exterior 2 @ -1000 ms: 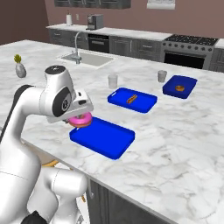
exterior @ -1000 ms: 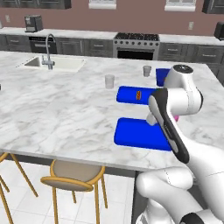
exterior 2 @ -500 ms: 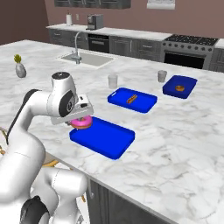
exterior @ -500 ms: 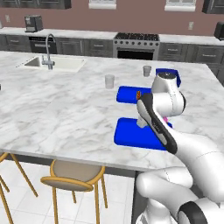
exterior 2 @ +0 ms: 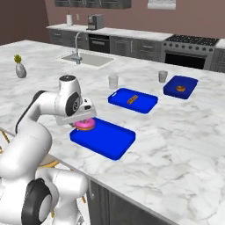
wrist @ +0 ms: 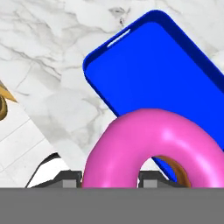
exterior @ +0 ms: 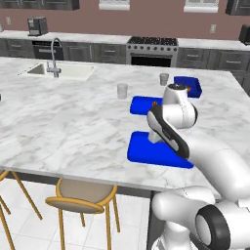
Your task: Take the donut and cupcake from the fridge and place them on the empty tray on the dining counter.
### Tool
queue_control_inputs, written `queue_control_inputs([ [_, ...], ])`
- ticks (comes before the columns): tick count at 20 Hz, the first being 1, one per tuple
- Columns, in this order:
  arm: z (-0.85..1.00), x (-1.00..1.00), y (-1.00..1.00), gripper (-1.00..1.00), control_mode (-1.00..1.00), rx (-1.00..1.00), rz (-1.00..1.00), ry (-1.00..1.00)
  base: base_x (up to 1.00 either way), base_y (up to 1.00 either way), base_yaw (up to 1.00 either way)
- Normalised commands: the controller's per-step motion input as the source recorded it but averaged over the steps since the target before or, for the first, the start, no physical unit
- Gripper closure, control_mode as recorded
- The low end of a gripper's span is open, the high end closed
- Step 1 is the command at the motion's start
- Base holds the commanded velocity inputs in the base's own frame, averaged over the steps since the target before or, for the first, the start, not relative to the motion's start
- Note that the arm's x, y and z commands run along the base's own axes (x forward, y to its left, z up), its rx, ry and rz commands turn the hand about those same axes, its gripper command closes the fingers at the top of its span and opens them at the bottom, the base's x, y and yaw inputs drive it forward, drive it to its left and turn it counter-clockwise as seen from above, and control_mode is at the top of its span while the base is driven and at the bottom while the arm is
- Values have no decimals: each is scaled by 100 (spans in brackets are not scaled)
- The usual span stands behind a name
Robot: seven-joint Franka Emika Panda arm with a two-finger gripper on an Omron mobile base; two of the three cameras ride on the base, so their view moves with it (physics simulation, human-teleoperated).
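1. The hand (exterior 2: pixel 83 124) was clamped on the donut (exterior 2: pixel 84 125), its fingers pressed against the pink ring from either side.
2. The donut hung just above the near left end of the tray (exterior 2: pixel 110 143), over the blue surface close to the rim.
3. In the hand view the donut (wrist: pixel 153 148) sat in front of the tray (wrist: pixel 153 65), with the tray's rounded corner and raised edge showing beyond it.
4. The tray lay flat on the white marble tabletop (exterior 2: pixel 176 127), near its front edge.
5. In the left base view the arm covered part of the tray (exterior: pixel 146 151).
6. Farther back on the tabletop lay a second blue tray (exterior 2: pixel 143 103) bearing a hot dog in a bun (exterior 2: pixel 131 99), and a third blue tray (exterior 2: pixel 186 83) with a pastry (exterior 2: pixel 180 88).
7. Two small cups (exterior 2: pixel 113 81) (exterior 2: pixel 163 76) stood upright near those trays.
8. A sink with a curved faucet (exterior 2: pixel 78 41) lay at the far left of the tabletop.
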Motion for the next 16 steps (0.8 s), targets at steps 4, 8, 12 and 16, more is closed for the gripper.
queue_control_inputs([
  [4,-26,33,0,100,-100,0,-1,5,0,0,0],
  [8,-28,26,0,100,-100,0,-2,7,0,0,0],
  [12,-29,20,0,100,-100,0,-3,6,0,0,0],
  [16,-26,22,0,100,-100,0,-2,1,0,0,0],
])
